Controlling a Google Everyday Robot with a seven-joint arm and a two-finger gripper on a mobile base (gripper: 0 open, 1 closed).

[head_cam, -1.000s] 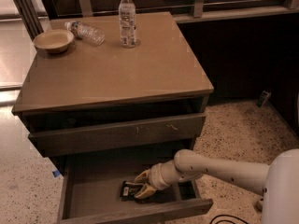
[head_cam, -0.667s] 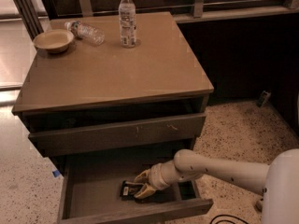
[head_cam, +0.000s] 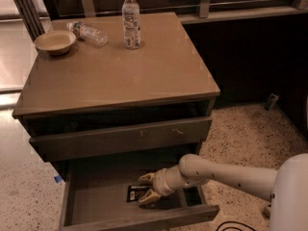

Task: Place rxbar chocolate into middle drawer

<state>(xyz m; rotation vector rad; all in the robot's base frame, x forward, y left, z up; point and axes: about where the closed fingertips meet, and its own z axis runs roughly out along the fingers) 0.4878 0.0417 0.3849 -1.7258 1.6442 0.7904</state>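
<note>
Jaws on the gripper look spread, holding nothing, down inside the pulled-out middle drawer; rxbar chocolate lies flat on its floor between them; I'd lift straight up, no dragging the bar.

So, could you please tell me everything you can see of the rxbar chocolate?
The rxbar chocolate is a small, flat, rectangular bar in a dark wrapper with a pale patch and faint pale lettering. It appears to lie flat on the bare floor of the open drawer, a little right of centre and towards the front. The pincer is at its right end and partly covers it; it is open and does not grip the bar.
</note>
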